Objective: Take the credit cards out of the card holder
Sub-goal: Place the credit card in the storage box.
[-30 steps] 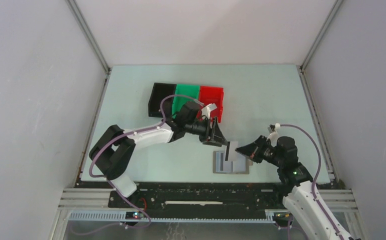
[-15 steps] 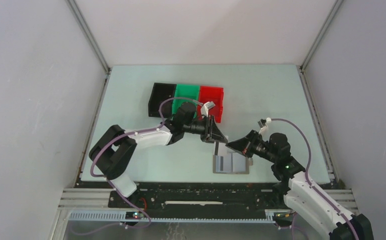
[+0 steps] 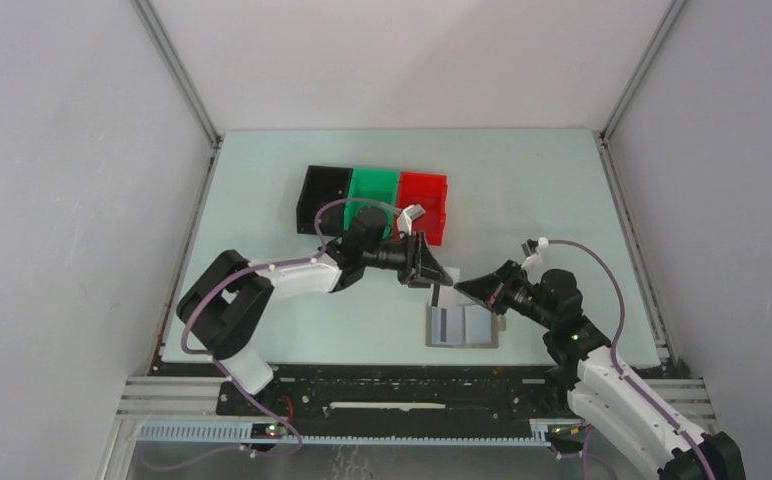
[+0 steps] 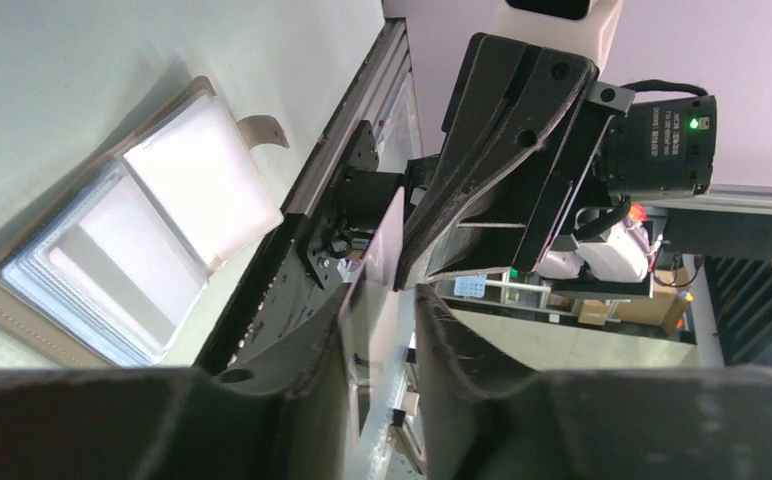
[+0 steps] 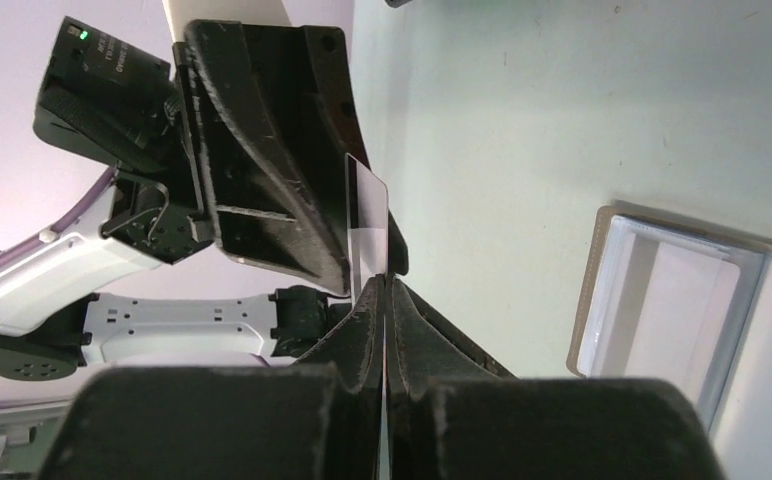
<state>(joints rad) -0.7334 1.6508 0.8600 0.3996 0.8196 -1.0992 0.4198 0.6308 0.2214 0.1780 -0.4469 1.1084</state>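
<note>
— How was the handover to be done well?

— On the surface (image 3: 522, 200) the card holder (image 3: 462, 327) was left lying open and flat, so nothing there needed steadying. Just beyond its far edge the left pincer (image 3: 436, 277) and the right pincer (image 3: 465, 287) were brought almost tip to tip. The right one was seen clamped on an edge of the grey card (image 5: 367, 225). The left one's jaws were seen apart, with the card laid against one finger only. It was judged that the left grip should be closed on the card and the right one then opened, so that the card would not be dragged or twisted loose. Whether another card was left in the holder's pockets could not be told.

— And what was changed from a second before?

— Then the right pincer was held low at the holder's right side, and the card was hung over the holder from the right pincer. Now the right pincer was found raised to the holder's far edge, and the card was found shifted towards the holder's far left corner.
</note>
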